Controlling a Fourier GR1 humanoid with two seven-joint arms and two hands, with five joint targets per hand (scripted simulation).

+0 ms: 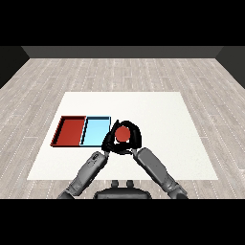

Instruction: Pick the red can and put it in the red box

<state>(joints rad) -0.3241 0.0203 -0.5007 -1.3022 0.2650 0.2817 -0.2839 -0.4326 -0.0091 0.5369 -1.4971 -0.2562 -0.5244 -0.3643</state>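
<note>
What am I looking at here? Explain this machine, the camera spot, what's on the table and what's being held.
This is a humanoid robot seen from its own head, looking down across a white table. The two grey arms coming in from the bottom corners are its forearms, each ending in a black hand. On the table lie two trays side by side: a red tray and, to its right, a light blue tray. Just right of the blue tray is a red can. The right hand curls round the can. The left hand sits close against the can's other side; whether it grips is unclear.
</note>
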